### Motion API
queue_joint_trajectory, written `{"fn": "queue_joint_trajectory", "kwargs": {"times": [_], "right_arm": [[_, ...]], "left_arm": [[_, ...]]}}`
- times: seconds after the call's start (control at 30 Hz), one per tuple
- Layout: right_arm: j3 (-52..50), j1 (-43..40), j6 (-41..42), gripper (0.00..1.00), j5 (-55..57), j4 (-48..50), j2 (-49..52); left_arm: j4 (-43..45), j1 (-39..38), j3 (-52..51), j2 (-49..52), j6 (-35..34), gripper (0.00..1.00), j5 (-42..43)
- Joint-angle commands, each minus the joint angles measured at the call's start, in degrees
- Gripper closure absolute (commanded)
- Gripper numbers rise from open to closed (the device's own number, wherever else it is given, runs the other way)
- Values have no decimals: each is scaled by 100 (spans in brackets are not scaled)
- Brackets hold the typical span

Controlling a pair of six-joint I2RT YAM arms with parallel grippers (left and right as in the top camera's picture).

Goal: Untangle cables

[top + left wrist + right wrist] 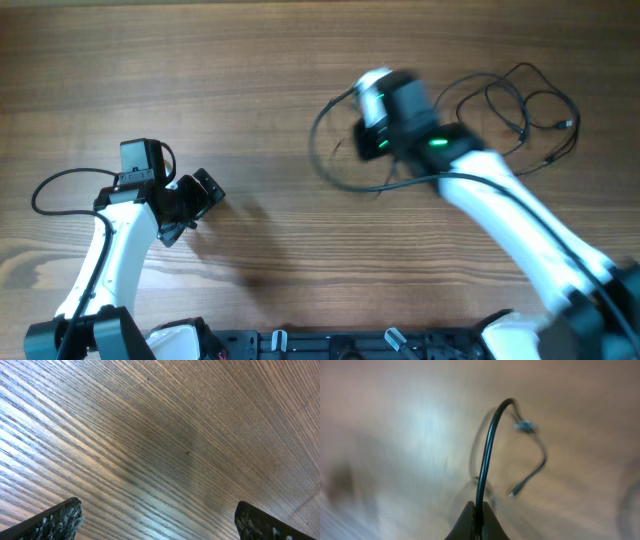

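Overhead: found the cables (500, 105) looped beneath and beyond the blurred right gripper (372, 105). Left gripper (195, 207) well apart from them, over the table (250, 60).

Left wrist: saw fingertips (60, 520) spread wide, only wood grain between.

Right wrist: saw fingers (465, 522) pinched together on one of the cables, which arched away from the tips. A plug end (512, 494) hung just beside them.

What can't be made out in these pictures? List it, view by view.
- Overhead: cables under the right end effector, hidden by the blurred wrist.
- Right wrist: plug, smeared by motion blur.
- Left wrist: left end effector, fingers cut off by the bottom edge.
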Motion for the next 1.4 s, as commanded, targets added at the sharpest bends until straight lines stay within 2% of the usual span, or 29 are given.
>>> {"fn": "queue_joint_trajectory", "kwargs": {"times": [0.0,0.07,0.17,0.3,0.47,0.5,0.53,0.57,0.6,0.63,0.67,0.73,0.77,0.93,0.97,1.1,1.27,1.37], "right_arm": [[173,-1054,693,96,74,258,-1294],[173,-1919,918,96,79,389,-1851],[170,-3001,960,96,74,184,-1923],[170,-3650,957,96,72,37,-1467],[170,-3930,894,95,74,-61,-850],[170,-3985,896,90,74,-105,-732],[170,-4013,898,68,66,-114,-619],[170,-4011,894,32,-109,-116,-481],[170,-4011,892,15,-337,-136,-404],[170,-4011,881,11,-605,-177,-341],[170,-4011,678,10,-1255,-216,-227],[168,-3873,326,21,-2468,-243,22],[166,-3729,144,24,-2686,-275,153],[166,-2590,-1246,26,-2306,-321,879],[166,-2365,-1478,21,-2035,-223,1049],[166,-1759,-1963,17,-750,584,1718],[166,-1694,-2015,18,-715,1274,2527],[166,-1694,-2422,20,-918,1475,2975]], "left_arm": [[0,37,17,-76,28,0,-72],[0,37,17,-76,26,0,-72],[2,37,17,-76,26,0,-55],[0,37,17,-76,28,0,-57],[2,37,17,-76,26,0,-57],[2,37,17,-76,26,0,-55],[0,37,17,-76,26,0,-55],[2,37,17,-76,26,0,-57],[2,37,17,-76,26,0,-55],[4,37,17,-76,26,0,-55],[4,37,17,-76,24,0,-55],[2,37,17,-76,24,0,-52],[4,37,17,-76,-31,0,-52],[4,35,17,-76,-151,0,-50],[4,35,17,-76,-151,0,-50],[-20,-7,17,-68,-149,0,-52],[-15,-201,17,-68,-151,0,-52],[2,-264,17,-68,-149,0,-55]]}}
